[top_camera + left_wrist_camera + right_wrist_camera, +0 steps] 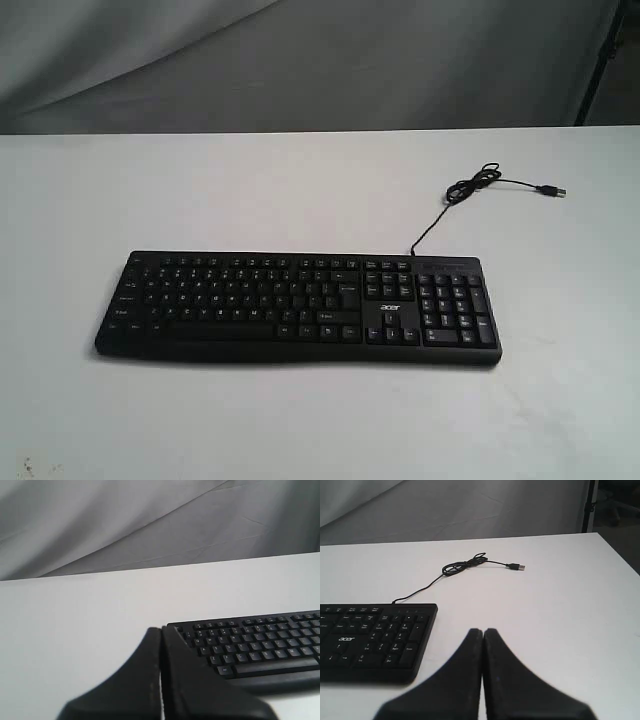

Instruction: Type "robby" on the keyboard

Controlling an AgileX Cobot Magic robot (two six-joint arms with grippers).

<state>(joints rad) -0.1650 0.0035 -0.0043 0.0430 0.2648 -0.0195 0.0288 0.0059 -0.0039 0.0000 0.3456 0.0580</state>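
The long black keyboard (300, 305) lies flat on the white table, number pad to the right, "acer" logo beside the arrow keys. Its thin black cable (470, 190) runs off the back right corner, loops, and ends in a loose USB plug (553, 190). Neither gripper appears in the exterior view. In the left wrist view my left gripper (161, 630) is shut with nothing in it, hovering off the letter end of the keyboard (250, 642). In the right wrist view my right gripper (483, 631) is shut and empty, off the number-pad end of the keyboard (370, 637).
The white table (300, 190) stretches around the keyboard. A grey cloth backdrop (300, 60) hangs behind it. A dark stand leg (600, 60) rises at the back right, past the table's right edge (620, 555).
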